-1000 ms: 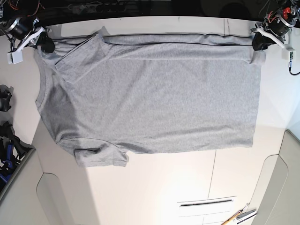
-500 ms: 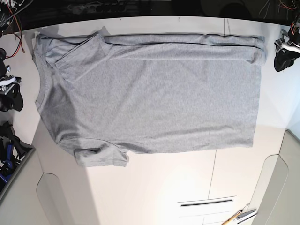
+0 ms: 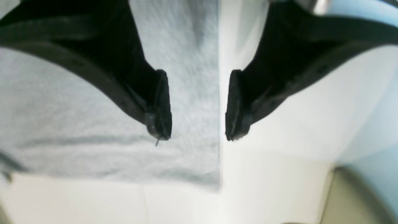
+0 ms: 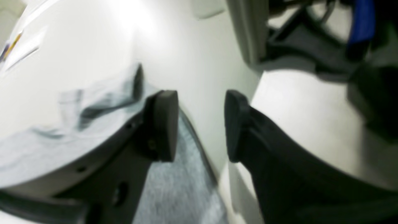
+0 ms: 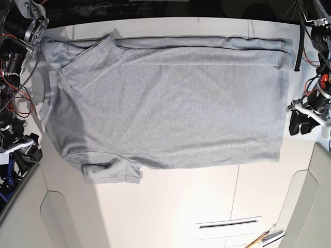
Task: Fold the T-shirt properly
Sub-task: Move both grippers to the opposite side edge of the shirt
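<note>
The heather-grey T-shirt (image 5: 165,103) lies flat on the white table, plain side up, collar toward the left and hem toward the right, with a narrow strip folded over along its far edge. My left gripper (image 5: 301,123) hovers open just beyond the hem's near corner. In the left wrist view that gripper (image 3: 197,130) straddles the hem edge of the T-shirt (image 3: 77,124), holding nothing. My right gripper (image 5: 27,147) is open beside the shirt's left side, near the front sleeve. In the right wrist view this gripper (image 4: 200,124) is empty above the T-shirt (image 4: 183,186) edge.
Red and black cables (image 5: 15,93) hang at the left table edge, and a black cable (image 5: 298,51) at the far right. A pen and small tools (image 5: 264,238) lie near the front right beside a slot (image 5: 227,223). Dark gear with a blue part (image 4: 360,18) sits off the table.
Both grippers have left the shirt's far corners and travelled toward the front along its left and right sides. The shirt has stayed in place with its far edge folded.
</note>
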`<move>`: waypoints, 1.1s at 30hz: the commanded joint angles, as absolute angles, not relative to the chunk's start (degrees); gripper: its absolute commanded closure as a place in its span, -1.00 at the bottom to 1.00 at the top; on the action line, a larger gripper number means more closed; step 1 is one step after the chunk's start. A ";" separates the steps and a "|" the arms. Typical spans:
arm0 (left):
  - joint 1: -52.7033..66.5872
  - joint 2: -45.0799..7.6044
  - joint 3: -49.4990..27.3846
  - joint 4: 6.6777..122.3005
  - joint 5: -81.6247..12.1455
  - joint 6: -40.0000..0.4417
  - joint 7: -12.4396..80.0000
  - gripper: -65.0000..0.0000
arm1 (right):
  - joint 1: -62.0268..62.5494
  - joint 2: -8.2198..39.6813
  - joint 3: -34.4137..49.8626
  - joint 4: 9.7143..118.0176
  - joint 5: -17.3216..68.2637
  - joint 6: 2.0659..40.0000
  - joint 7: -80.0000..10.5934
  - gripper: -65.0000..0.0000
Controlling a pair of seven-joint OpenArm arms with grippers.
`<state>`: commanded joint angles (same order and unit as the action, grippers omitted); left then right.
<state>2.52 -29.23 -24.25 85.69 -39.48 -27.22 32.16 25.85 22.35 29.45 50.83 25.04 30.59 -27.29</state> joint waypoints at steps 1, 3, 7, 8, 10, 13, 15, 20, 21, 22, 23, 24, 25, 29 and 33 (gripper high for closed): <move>-0.21 -29.56 -22.61 82.46 -39.07 -27.22 32.12 0.03 | 27.11 22.33 28.67 47.55 24.12 30.57 -25.98 0.25; -5.48 -29.74 -19.77 75.42 -37.32 -27.22 31.86 0.03 | 28.75 22.35 27.00 41.80 21.78 30.09 -23.81 0.25; -15.38 -29.71 -15.77 58.59 -34.22 -27.24 28.69 0.03 | 28.71 22.35 25.76 35.77 20.73 27.57 -21.17 0.25; -17.50 -29.71 -14.79 54.50 -32.97 -27.24 27.14 0.03 | 28.71 22.35 25.76 35.11 20.73 27.59 -21.17 0.25; -21.19 -29.71 -12.69 47.16 -30.68 -27.22 24.56 0.03 | 28.69 22.17 25.76 34.81 20.53 27.68 -21.17 0.25; -24.69 -29.67 -9.98 39.68 -29.80 -27.24 23.31 0.03 | 28.73 21.93 25.74 34.81 20.53 28.05 -21.21 0.25; -25.28 -29.61 -8.97 38.26 -29.98 -27.27 23.29 0.03 | 28.73 21.69 25.74 34.81 20.58 29.82 -21.19 0.25; -25.26 -28.53 -8.84 38.26 -29.98 -28.12 23.40 0.03 | 28.84 20.12 25.74 34.81 20.56 31.07 -21.19 0.25; -25.26 -28.12 -8.84 38.26 -29.95 -28.12 23.40 0.03 | 28.86 19.81 25.74 34.81 20.58 32.03 -21.21 0.25; -25.26 -27.66 -8.84 38.26 -29.95 -28.14 23.42 0.03 | 28.86 19.57 25.74 34.81 20.58 32.88 -21.21 0.25; -25.26 -27.27 -8.84 38.26 -29.95 -28.14 23.44 0.03 | 28.86 19.42 25.74 34.81 20.69 33.17 -21.21 0.25; -25.26 -26.96 -8.84 38.26 -29.95 -28.14 23.53 0.03 | 28.86 19.33 25.74 34.81 21.04 33.30 -21.19 0.25; -25.26 -26.72 -8.84 38.26 -29.95 -28.14 23.62 0.03 | 28.86 19.20 25.74 34.81 21.23 33.30 -21.19 0.25; -25.26 -26.55 -8.84 38.28 -29.93 -28.14 23.79 0.04 | 28.86 19.20 24.43 34.81 21.45 33.87 -21.23 0.25; -25.23 -26.52 -8.84 38.28 -29.93 -28.14 23.88 0.48 | 28.86 19.20 17.93 34.81 21.47 33.85 -21.17 0.25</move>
<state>-25.23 -26.52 -8.84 38.28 -29.93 -28.14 23.88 28.86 19.20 17.93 34.81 21.47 33.85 -21.17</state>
